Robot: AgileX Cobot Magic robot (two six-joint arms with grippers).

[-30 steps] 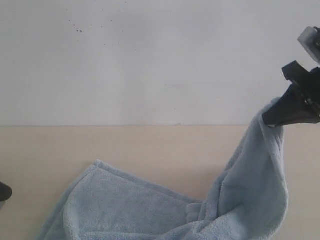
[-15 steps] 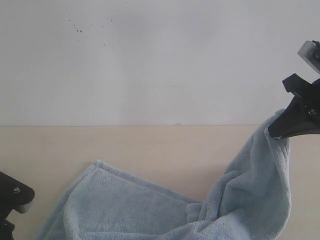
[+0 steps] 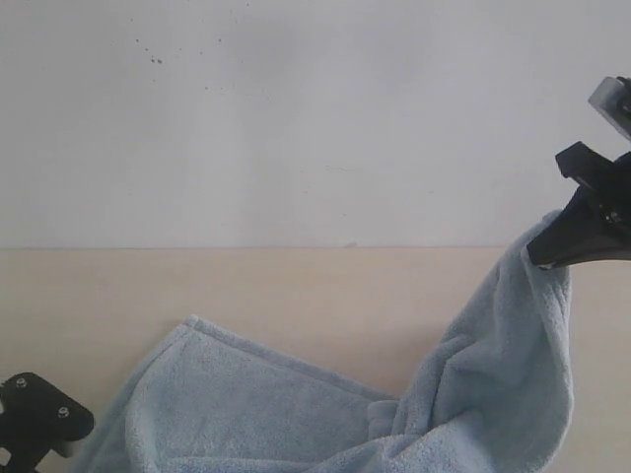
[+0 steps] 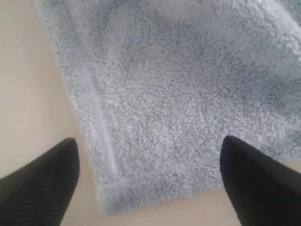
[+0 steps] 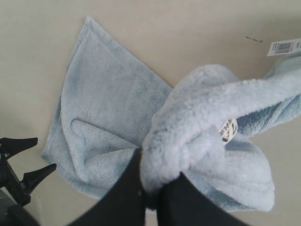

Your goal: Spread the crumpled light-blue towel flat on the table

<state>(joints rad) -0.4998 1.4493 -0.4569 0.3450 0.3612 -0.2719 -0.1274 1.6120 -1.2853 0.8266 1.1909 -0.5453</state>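
— Holding anything, the right gripper (image 3: 540, 258)?
— Clamped on a raised towel (image 3: 296, 414) corner; the rest lies rumpled on the table (image 3: 296, 286); left gripper (image 4: 148, 153) gapes wide, empty, over another corner.

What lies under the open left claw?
Under the left claw, whose jaws stand open, lies a hemmed corner of the towel, flat on the table. The table under that cloth is covered, so anything beneath it cannot be seen.
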